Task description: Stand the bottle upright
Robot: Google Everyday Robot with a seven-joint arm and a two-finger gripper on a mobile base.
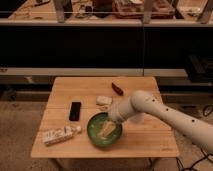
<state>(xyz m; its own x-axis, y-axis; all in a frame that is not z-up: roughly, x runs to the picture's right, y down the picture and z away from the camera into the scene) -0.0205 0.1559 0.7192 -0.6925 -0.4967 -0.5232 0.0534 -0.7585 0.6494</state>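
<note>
The bottle (60, 135) lies on its side near the front left corner of the wooden table (145, 135). It is pale with a white label, and its small cap points right toward a green bowl (94, 135). My gripper (106, 127) comes in from the right on a white arm (150, 107) and hangs over the inside of the green bowl. It is to the right of the bottle and apart from it. The arm's end hides part of the bowl.
A black phone (75, 110) lies left of centre. A small flat white block (104, 100) sits behind the bowl, and a small dark red object (117, 89) lies near the back edge. Dark shelving and a bench stand behind the table.
</note>
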